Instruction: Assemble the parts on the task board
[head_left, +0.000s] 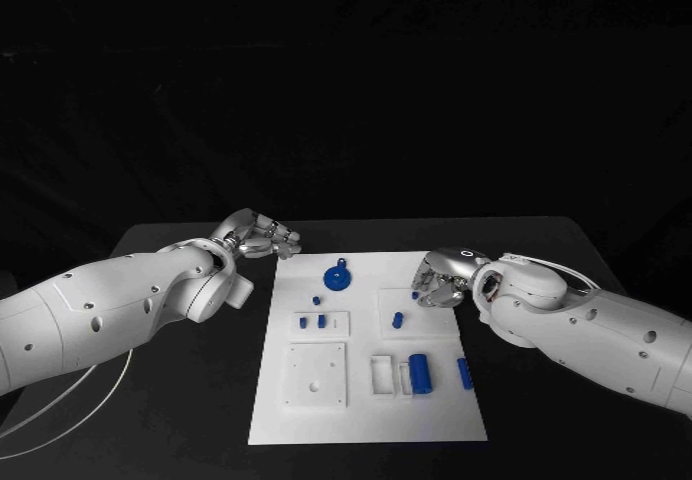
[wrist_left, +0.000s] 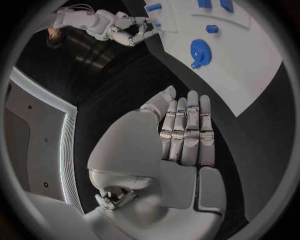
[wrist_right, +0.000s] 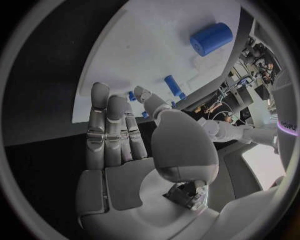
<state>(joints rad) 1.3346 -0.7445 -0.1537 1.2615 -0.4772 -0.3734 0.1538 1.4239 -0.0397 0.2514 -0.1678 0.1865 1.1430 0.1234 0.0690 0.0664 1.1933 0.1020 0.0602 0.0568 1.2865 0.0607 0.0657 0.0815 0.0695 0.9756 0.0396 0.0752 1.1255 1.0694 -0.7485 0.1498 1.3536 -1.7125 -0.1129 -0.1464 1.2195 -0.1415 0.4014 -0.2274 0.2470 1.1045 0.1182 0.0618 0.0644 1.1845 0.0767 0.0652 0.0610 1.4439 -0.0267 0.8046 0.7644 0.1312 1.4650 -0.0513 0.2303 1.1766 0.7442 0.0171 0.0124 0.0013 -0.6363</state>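
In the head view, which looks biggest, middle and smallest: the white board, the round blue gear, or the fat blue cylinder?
1. Task board, by far the largest.
2. Blue gear and blue cylinder: they look about alike, so I won't rank them.

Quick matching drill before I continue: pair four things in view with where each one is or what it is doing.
Things:
1. blue gear
2. large blue cylinder
3. left hand
4. right hand

Places or states:
A. at the task board's right edge, holding nothing
B. on the board's far part, near its middle
C. beyond the board's far left corner, holding nothing
D. on the board's near right part, beside a white frame

Pairs: 1-B, 2-D, 3-C, 4-A
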